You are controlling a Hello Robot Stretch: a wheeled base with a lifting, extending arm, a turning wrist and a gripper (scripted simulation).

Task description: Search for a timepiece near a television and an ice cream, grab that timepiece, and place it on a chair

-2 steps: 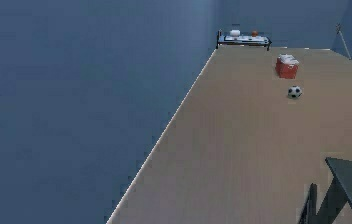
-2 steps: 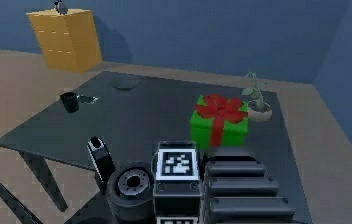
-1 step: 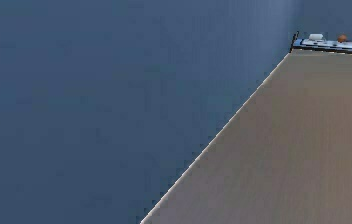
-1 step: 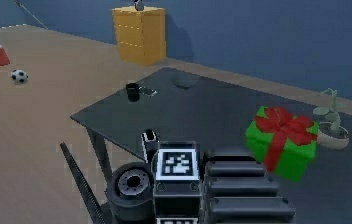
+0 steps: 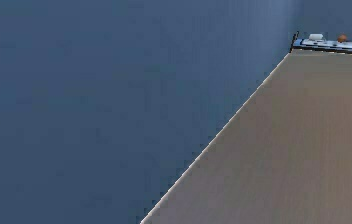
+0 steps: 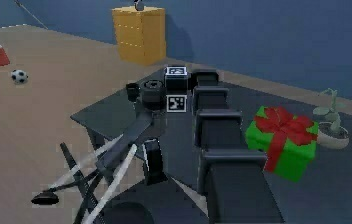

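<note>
Looks mid-task at best: reaching over a dark table (image 6: 104, 112) in the arm side view, with the arm (image 6: 216, 130) stretched across it and 2 white squares (image 6: 176, 100) at its far end. Lower left of those, the gripper (image 6: 147, 98), its pale fingers crossed at the table's near corner. Cannot tell its state, nor whether it holds anything. No timepiece that can be made out on the table. Judging by that, search perhaps still on, with the grab, the carry to a chair and the setting-down yet to come. No clear seat in view. Elsewhere, a green gift box (image 6: 282, 142) with red ribbon to the right of the arm, a yellow dresser (image 6: 139, 38) by the far wall, a ball (image 6: 20, 76) on the floor. Ahead, a blue wall (image 5: 84, 100), bare floor (image 5: 284, 150) and a low bed-like piece (image 5: 327, 43) far off. No readable writing or labels anywhere; black patterns on the 2 squares, nothing more.
</note>
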